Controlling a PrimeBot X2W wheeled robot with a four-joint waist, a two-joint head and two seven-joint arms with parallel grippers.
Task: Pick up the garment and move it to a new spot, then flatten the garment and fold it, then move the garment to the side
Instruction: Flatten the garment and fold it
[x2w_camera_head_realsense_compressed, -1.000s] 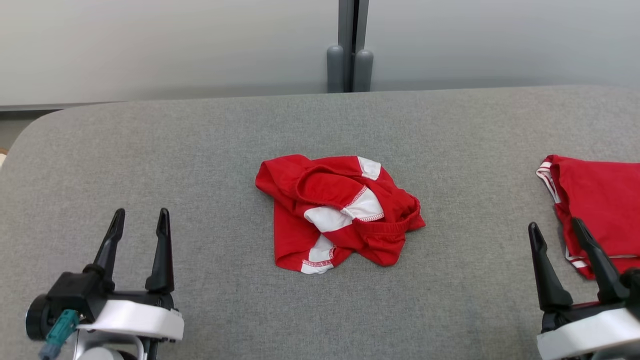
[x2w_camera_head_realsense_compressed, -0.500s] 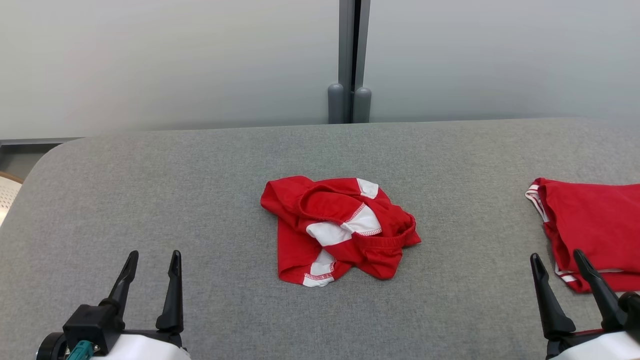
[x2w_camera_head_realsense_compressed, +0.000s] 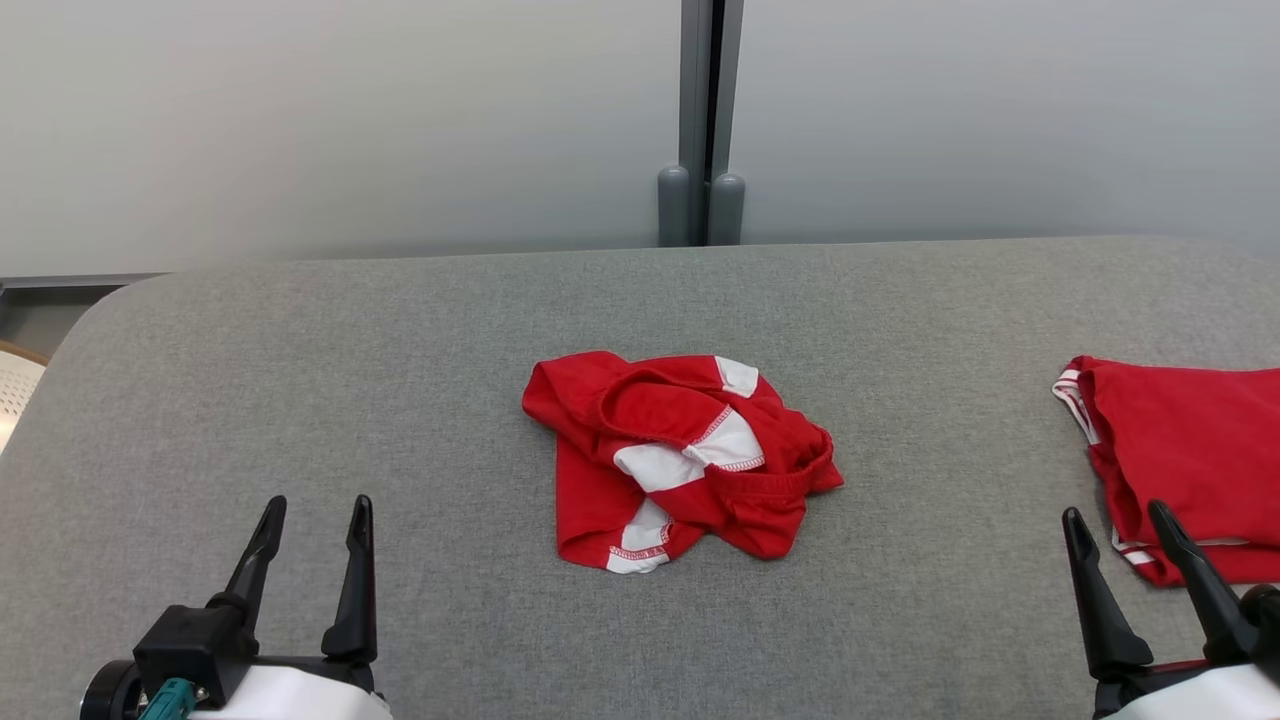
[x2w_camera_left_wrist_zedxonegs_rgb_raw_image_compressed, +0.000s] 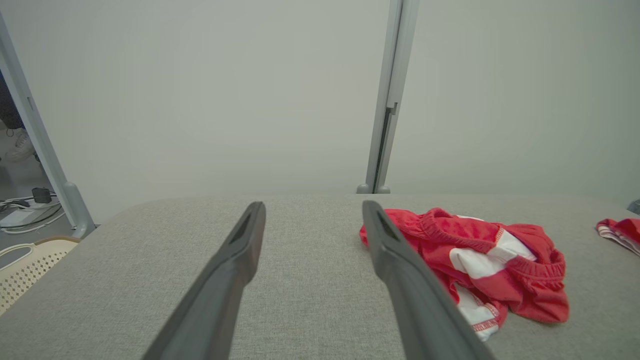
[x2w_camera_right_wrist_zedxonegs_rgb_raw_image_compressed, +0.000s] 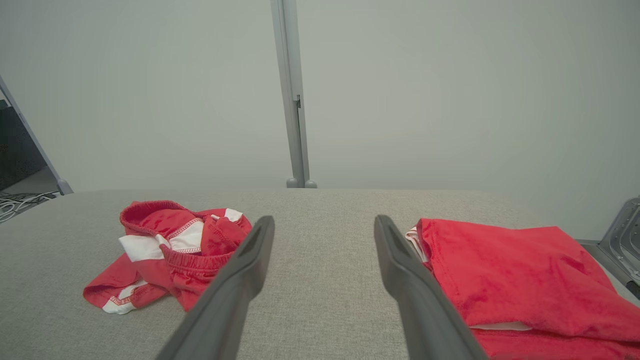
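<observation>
Red garment (x2w_camera_head_realsense_compressed: 680, 460) lies crumpled in the middle of the grey table (x2w_camera_head_realsense_compressed: 300, 350). Judging by that, nothing is done: pick-up, flatten, fold and move aside are all left. Left gripper (x2w_camera_head_realsense_compressed: 318, 505) and right gripper (x2w_camera_head_realsense_compressed: 1115, 510) have fingers spread and empty, well apart from it (a second red piece (x2w_camera_head_realsense_compressed: 1190, 450), seemingly folded, lies by the right one).
</observation>
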